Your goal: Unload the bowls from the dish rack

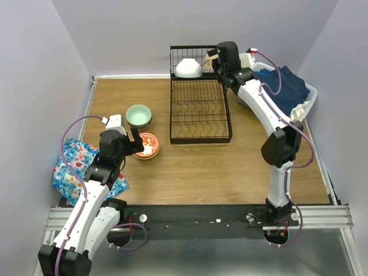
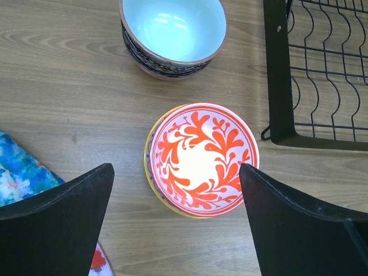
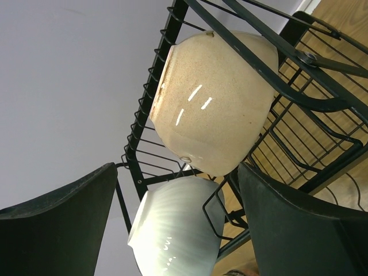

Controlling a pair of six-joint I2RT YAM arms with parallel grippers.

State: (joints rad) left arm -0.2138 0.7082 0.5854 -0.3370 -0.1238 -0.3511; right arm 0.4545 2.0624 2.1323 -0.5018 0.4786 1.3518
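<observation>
The black wire dish rack (image 1: 200, 109) stands at the back centre of the table. Its raised basket holds a white ribbed bowl (image 1: 188, 68) (image 3: 175, 230) and a beige speckled bowl (image 1: 207, 60) (image 3: 213, 103), both tipped on their sides. My right gripper (image 1: 217, 62) (image 3: 177, 167) is open at the basket's right end, jaws either side of the beige bowl's base without touching it. On the table to the left, a mint-green bowl (image 1: 138, 114) (image 2: 172, 29) sits stacked on a dark-patterned one. A red-patterned bowl (image 1: 148, 144) (image 2: 201, 158) rests in a yellow-rimmed bowl. My left gripper (image 1: 137, 144) (image 2: 175, 169) hangs open above it, holding nothing.
A white plastic basket (image 1: 311, 92) of blue cloths stands at the back right, behind the right arm. A floral cloth (image 1: 73, 167) (image 2: 20, 169) lies at the left near edge under the left arm. The rack's frame (image 2: 279, 86) is just right of the red-patterned bowl.
</observation>
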